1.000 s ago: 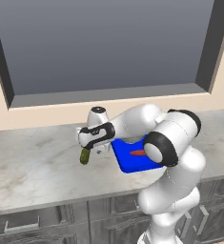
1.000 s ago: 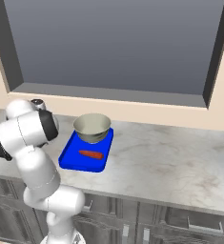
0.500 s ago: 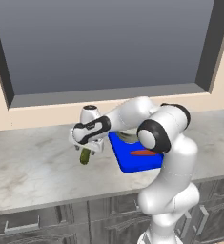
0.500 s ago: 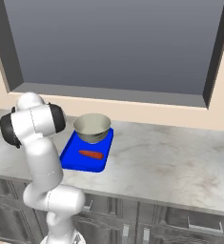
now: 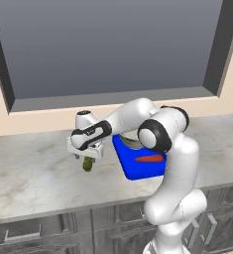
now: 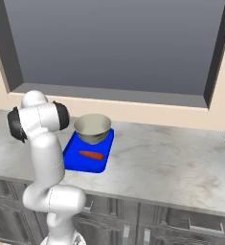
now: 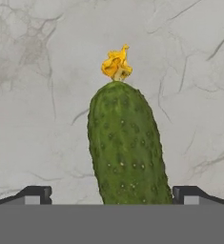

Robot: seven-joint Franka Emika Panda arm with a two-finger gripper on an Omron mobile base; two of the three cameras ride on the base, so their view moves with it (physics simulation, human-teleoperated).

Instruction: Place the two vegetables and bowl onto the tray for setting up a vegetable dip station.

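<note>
We found the cucumber (image 7: 127, 147) lying on the marble counter (image 5: 33, 173), off the tray's (image 5: 138, 170) left edge and well short of the counter's front edge, while the carrot (image 6: 91, 154) and the bowl (image 6: 92, 128) already sat on the tray. The gripper (image 5: 87, 155) hung directly over the cucumber with its jaws spread wide and grasping nothing, one fingertip (image 7: 35, 194) showing on either side of the fruit. We judged the cucumber light and firm, its skin pimpled but likely slick, and its rounded body apt to roll or squirt out of a narrow pinch. We reckoned the thick middle, taken squarely across its width, was the place to hold, and not the tapered end with the yellow blossom (image 7: 116, 64).
</note>
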